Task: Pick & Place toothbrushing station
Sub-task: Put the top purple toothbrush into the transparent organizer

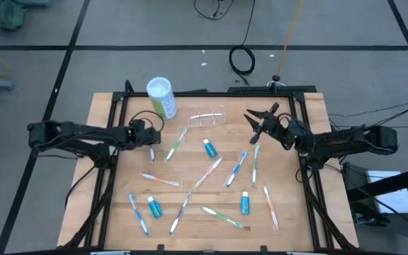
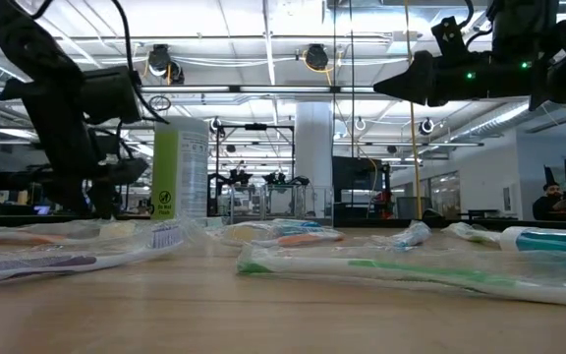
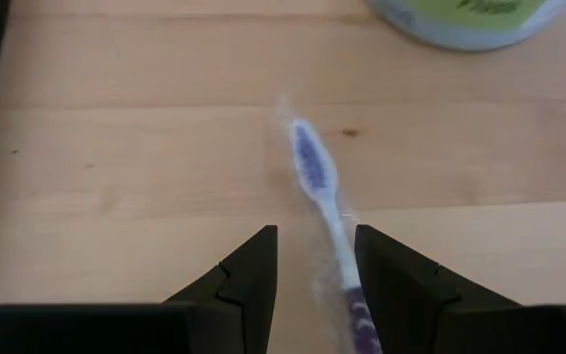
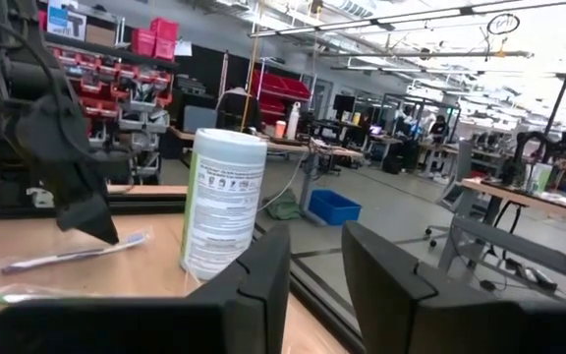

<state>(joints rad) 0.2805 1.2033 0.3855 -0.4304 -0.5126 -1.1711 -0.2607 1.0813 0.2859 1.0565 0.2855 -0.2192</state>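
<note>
1. at the back of the counter (image 1: 119, 212), near its far edge, your holder (image 1: 207, 117) sits on the wood with nothing in it that can be made out; it is apart from both tools.
2. your left tool (image 1: 152, 151) is down low on the left side, beside the green canister (image 1: 161, 97). its wrist view shows the fingers (image 3: 249, 285) parted, with the handle of a purple brush (image 3: 320, 187) running between them. the brush head lies flat on the wood and the fingers do not look pressed against the handle, so take it as straddled, not gripped.
3. your right tool (image 1: 258, 122) hangs above the counter to the right of the holder, fingers parted and carrying nothing.
4. judged from this, the task has barely begun: brushes and small blue tubes lie scattered over the front half, none in the holder. the first pick is only lined up.
5. for room: the lane from the left tool to the holder runs past the canister, which stands just beside the holder's left end, so lift well clear before crossing.
6. the holder is close to the back rail, and the right tool is near its other end; keep the arms from meeting over it.
7. the middle of the counter is crowded with wrapped brushes, so a low sweep would drag them.
</note>
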